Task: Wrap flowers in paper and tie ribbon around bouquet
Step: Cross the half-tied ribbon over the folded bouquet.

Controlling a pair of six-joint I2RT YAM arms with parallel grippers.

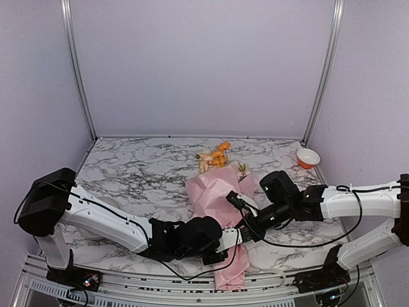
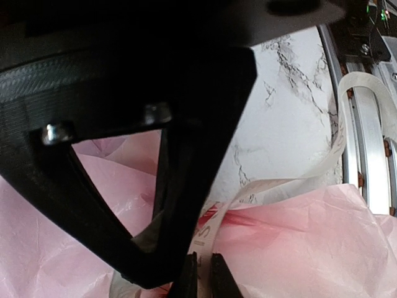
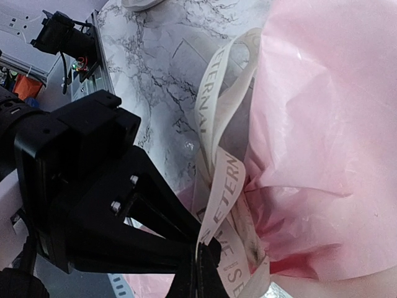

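Fingers (image 2: 220, 282) of the left gripper (image 2: 206, 276) pinch the limp ribbon (image 2: 279, 184) over the crinkly paper (image 2: 322, 248). At the right wrist, the right gripper (image 3: 197, 276) clenches the same ribbon. From above, the bouquet (image 1: 211, 192) lies between the arms, its flowers (image 1: 217, 155) pointing away. The ribbon is light and probably slippery, so hold it near its ends.

One marbled table (image 1: 140, 169) carries everything. Two robot arms reach over it, one left arm (image 1: 105, 220) and one right arm (image 1: 358, 201). Each ends in a single pincer, which makes two: the left pincer (image 2: 205, 276) and the right pincer (image 3: 198, 273). There is one bouquet (image 1: 214, 195), wrapped in one sheet of pink paper (image 3: 322, 112), with one cluster of flowers (image 1: 217, 155) at its far end. There is one cream ribbon (image 3: 214, 87) with printed lettering and one red-and-white bowl (image 1: 308, 157). The separate blossoms in the cluster are too small to count.
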